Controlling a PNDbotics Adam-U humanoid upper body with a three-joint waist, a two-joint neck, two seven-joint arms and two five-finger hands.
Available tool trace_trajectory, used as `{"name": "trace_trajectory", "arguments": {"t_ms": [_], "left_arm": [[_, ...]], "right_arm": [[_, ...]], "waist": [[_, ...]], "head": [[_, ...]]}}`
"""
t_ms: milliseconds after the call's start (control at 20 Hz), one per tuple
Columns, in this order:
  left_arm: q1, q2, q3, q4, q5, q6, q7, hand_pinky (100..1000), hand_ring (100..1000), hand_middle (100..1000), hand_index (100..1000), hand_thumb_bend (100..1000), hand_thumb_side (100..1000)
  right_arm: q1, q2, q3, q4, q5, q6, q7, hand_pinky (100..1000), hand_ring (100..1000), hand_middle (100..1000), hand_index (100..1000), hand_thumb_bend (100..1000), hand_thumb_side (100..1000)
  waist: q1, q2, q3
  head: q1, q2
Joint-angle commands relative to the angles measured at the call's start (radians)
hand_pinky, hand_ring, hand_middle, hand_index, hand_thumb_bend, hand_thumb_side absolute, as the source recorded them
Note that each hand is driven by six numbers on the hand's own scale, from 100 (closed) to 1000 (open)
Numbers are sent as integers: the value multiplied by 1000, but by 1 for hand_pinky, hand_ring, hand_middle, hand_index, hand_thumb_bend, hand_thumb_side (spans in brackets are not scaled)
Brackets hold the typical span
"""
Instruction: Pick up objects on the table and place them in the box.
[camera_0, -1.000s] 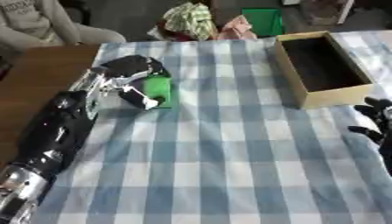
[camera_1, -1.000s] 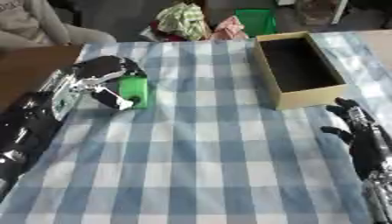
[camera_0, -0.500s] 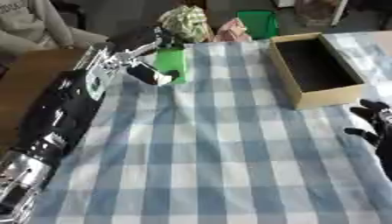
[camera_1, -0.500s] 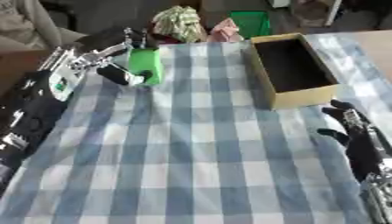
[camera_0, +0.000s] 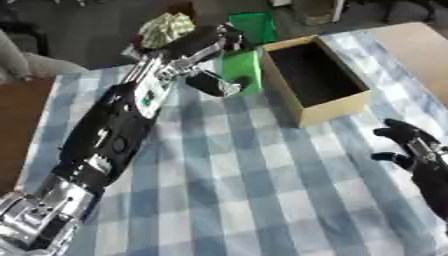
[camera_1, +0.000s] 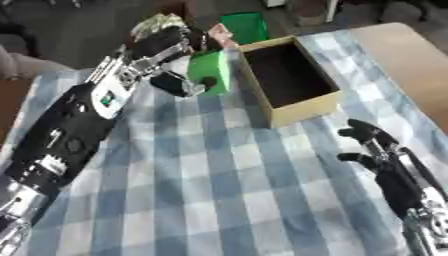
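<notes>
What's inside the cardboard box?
The box looks empty: only its dark bottom shows. The near wall hides a strip of the floor. The green block remains outside, in the left hand.

— What is different from a second ago?
— The left hand (camera_1: 171, 47) no longer sits low over the left side of the checked cloth (camera_0: 262, 190). It is now stretched far across, up beside the near-left wall of the open box (camera_0: 337, 107).
— And the green block (camera_1: 210, 70)?
— It goes along, held between the fingers and thumb, lifted off the cloth and now just beside the box's left wall.
</notes>
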Motion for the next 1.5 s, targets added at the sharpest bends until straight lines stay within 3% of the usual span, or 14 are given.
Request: {"name": "trace_trajectory", "arguments": {"t_ms": [50,250,500,700,750,800,900,1050,1150,1500], "left_arm": [[-34,15,21,-17,4,0,47,670,444,417,776,100,237],[-42,9,30,-10,-16,-12,111,675,472,452,780,100,227],[-43,-4,33,3,-46,-44,187,693,556,549,799,100,209],[-38,-11,25,-3,-106,-82,242,734,679,705,831,100,202],[-36,-13,23,-2,-129,-87,251,749,708,742,843,167,138],[-34,-16,22,0,-154,-90,258,766,737,778,863,100,212],[-30,-23,22,7,-199,-91,271,793,786,839,901,100,212],[-26,-32,27,18,-243,-85,299,823,848,903,933,197,207],[-26,-35,29,20,-261,-82,322,842,873,930,947,219,255],[-22,-35,30,27,-253,-93,359,878,908,968,977,100,362]], "right_arm": [[-33,2,25,-43,19,-4,45,709,1000,763,901,100,711],[-55,7,47,-55,37,-7,87,709,1000,761,901,100,719],[-69,13,58,-59,45,-7,106,709,1000,760,901,100,724],[-73,14,60,-60,52,-7,111,709,1000,760,901,100,725],[-74,14,61,-60,53,-8,112,709,1000,760,901,100,723],[-74,14,62,-60,54,-8,113,709,1000,760,901,100,724],[-75,14,62,-61,54,-9,114,710,1000,760,901,100,720],[-75,14,62,-62,54,-9,113,710,1000,760,901,100,720],[-74,15,62,-62,54,-8,114,710,1000,760,901,100,719],[-74,14,64,-60,53,-8,115,710,1000,760,901,100,712]], "waist": [[2,-6,-27],[28,11,-79],[54,22,-107],[67,24,-111],[68,25,-112],[69,25,-113],[70,25,-115],[70,23,-117],[70,22,-115],[67,14,-107]], "head": [[25,-36],[47,-57],[58,-64],[59,-64],[59,-64],[59,-63],[61,-63],[62,-62],[62,-61],[61,-58]]}}
